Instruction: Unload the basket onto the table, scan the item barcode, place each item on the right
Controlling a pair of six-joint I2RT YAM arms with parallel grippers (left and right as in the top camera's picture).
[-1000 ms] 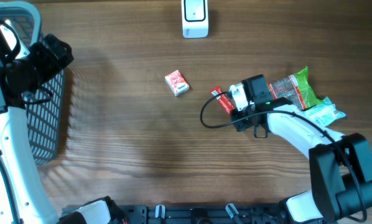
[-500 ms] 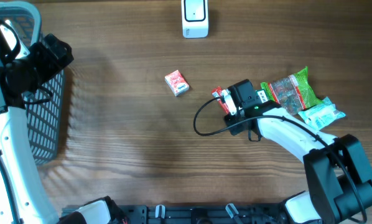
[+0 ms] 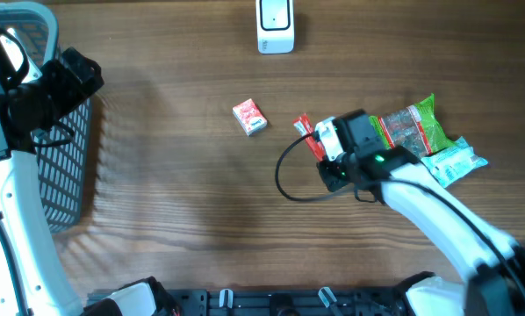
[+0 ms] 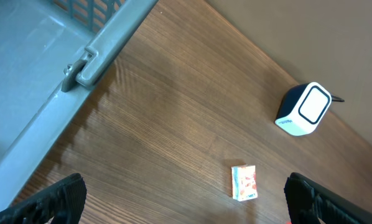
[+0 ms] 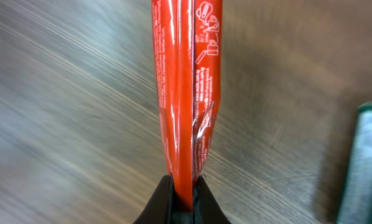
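While the right end effector [image 5: 181,186] pinched the end of a red packet [image 5: 183,81] between closed fingers, the packet sat right of centre over the wooden bench [image 3: 175,193], just left of green snack bags [image 3: 412,127]. The left end effector [image 4: 186,200] hung wide open beside a grey basket [image 3: 50,26], well apart from the white scanner [image 3: 275,26].

Bystanders on the wooden table [image 3: 183,211]
A grey mesh basket [image 3: 69,167] stands at the left edge; a small red-and-white box [image 3: 249,117] lies alone near the middle; a green packet [image 3: 413,127] and a teal packet [image 3: 456,162] lie touching at the right.
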